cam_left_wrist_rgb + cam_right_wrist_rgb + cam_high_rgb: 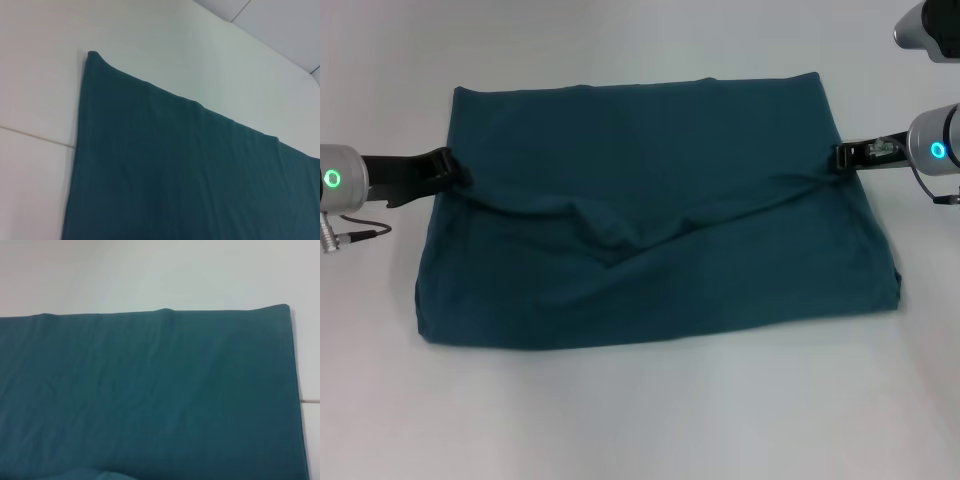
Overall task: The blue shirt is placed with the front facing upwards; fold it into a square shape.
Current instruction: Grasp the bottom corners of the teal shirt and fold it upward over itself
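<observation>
The blue shirt (pixel 660 230) lies on the white table (pixel 640 420) as a wide dark teal rectangle with no lettering showing. A loose cloth edge runs across its middle and sags between the two grippers. At the shirt's left side my left gripper (pixel 455 172) is shut on that edge. My right gripper (pixel 842 156) is shut on the same edge at the right side. The left wrist view shows the shirt (pixel 190 175) with its far corner flat on the table. The right wrist view shows the shirt (pixel 150 390) with its straight far edge. Neither wrist view shows fingers.
White tabletop surrounds the shirt on all sides. A thin seam in the table (pixel 35 136) runs beside the shirt's side edge. A grey robot part (pixel 925 30) sits at the far right corner, above the right arm.
</observation>
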